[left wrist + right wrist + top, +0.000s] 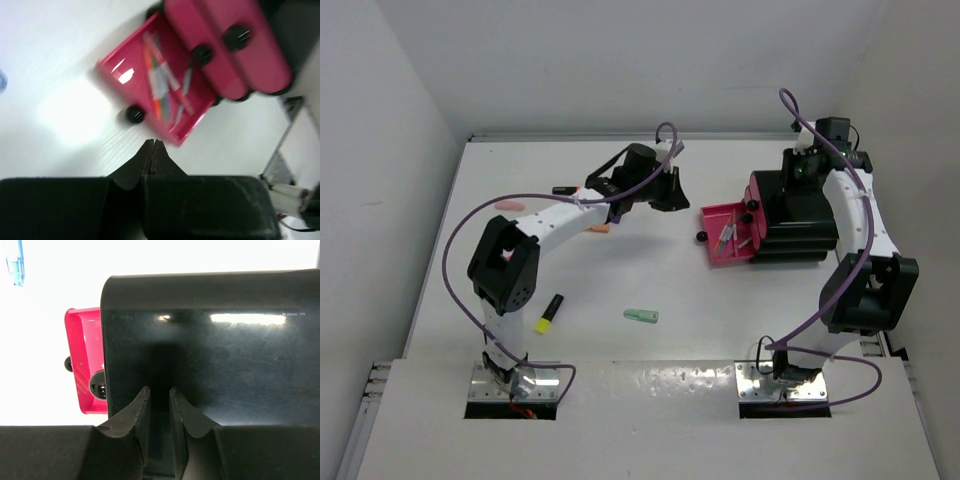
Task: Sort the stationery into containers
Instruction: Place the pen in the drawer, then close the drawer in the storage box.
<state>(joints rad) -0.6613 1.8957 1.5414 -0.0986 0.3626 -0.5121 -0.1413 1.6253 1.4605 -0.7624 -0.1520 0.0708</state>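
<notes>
The black box (pixel 800 215) holds stacked magenta-red drawers. Its lowest drawer (pixel 712 215) is pulled out to the left and holds several pens (pixel 730 234). My left gripper (pixel 670 192) is shut and empty, hovering left of that drawer. In the left wrist view its tips (pixel 152 143) are just short of the open drawer (pixel 125 65) and its knob (pixel 134 114). My right gripper (pixel 802 165) is over the box top (pixel 225 355), with its jaws (pixel 159 390) a narrow gap apart and nothing between them. A yellow-tipped highlighter (pixel 549 313) and a mint piece (pixel 641 316) lie on the table.
A pink piece (pixel 507 205), a black marker (pixel 563 189) and an orange piece (pixel 600 228) lie by the left arm at the back left. A blue pen (pixel 15 262) shows in the right wrist view. Two closed drawers (pixel 235 50) sit above the open one.
</notes>
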